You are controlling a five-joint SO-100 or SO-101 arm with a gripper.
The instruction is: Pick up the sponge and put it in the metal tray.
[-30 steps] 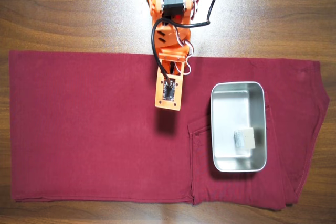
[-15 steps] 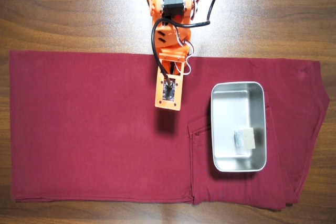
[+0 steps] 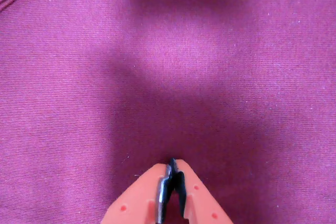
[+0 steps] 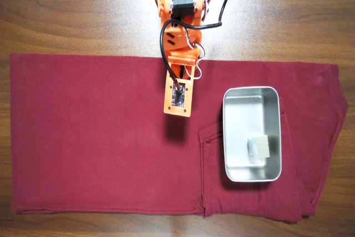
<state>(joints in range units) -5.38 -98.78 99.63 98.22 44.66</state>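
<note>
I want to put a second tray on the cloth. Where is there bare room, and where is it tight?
The widest bare stretch is the cloth left of the arm in the overhead view. A narrower strip lies below the gripper, left of the tray. The right side is crowded: the tray, with the sponge inside, fills it.

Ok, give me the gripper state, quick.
Orange two-finger gripper: closed, holding nothing, over the dark red cloth. The small beige foam sponge lies in the shiny rectangular metal tray.
</note>
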